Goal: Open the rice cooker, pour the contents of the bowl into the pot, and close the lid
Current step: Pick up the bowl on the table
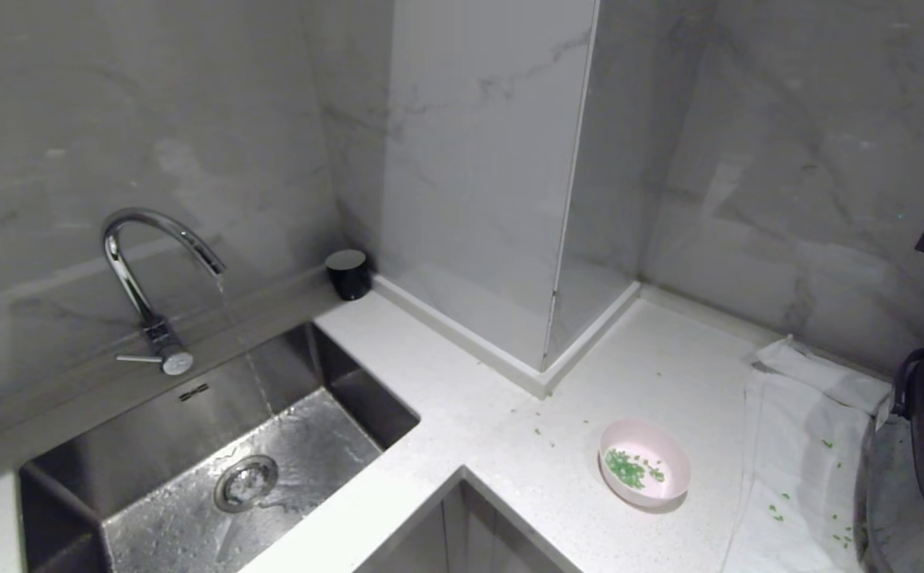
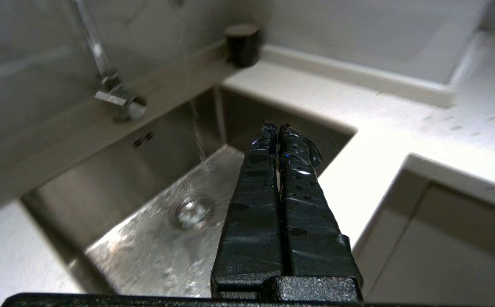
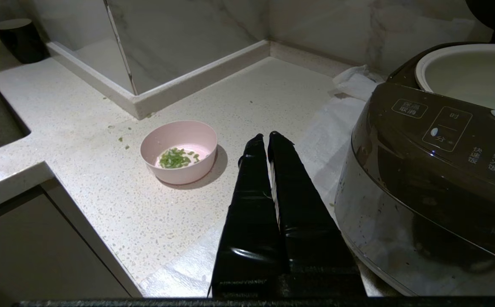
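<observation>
While closed, both tools (image 2: 278, 128) (image 3: 263, 137) hold nothing.

pink bowl (image 3: 179, 151) upright on counter, green bits (image 3: 175, 158) inside, a few strewn around. rice cooker (image 3: 435, 179) well right of it, lid up, white pot (image 3: 464, 74) exposed.

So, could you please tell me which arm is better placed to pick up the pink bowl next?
Probably the right. The right gripper points at the counter beside the pink bowl and open rice cooker; the left gripper hangs over the sink.
</observation>
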Controlling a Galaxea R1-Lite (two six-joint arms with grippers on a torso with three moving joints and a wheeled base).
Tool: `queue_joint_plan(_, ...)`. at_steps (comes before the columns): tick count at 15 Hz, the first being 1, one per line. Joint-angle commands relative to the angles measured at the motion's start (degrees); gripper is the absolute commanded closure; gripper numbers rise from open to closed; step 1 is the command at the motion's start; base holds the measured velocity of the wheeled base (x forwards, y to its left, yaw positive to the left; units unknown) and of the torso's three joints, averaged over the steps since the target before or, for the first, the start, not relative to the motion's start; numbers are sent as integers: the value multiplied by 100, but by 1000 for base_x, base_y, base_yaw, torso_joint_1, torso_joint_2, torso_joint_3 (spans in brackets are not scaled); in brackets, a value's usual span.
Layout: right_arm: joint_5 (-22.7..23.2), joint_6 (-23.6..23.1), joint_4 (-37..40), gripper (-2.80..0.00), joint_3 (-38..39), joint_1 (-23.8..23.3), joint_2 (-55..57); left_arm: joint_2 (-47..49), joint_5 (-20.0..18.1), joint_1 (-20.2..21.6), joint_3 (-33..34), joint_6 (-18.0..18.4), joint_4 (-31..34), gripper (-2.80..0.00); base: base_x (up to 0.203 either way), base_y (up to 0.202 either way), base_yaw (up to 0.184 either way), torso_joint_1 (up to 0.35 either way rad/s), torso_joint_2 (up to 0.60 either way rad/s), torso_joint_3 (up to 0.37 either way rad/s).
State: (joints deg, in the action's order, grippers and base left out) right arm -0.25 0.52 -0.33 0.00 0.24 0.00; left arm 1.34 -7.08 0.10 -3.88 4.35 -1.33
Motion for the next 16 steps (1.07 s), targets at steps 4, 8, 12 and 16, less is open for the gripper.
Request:
queue_joint_plan(4,-1,-16,-2,0,9,6,0,-140,436,-9,402,-39,-265,0,0,0,0,0,0,0)
queue_joint_plan(8,5,-53,8,0,-2,8,-5,-134,716,-19,379,4,124,0,0,0,0,0,0,0)
queue_joint_plan(12,-4,-327,205,0,-206,-4,76,-134,715,-10,379,-5,124,0,0,0,0,0,0,0)
queue_joint_plan(16,113,-10,440,0,-1723,29,2213,-134,713,-19,364,-48,159,0,0,0,0,0,0,0)
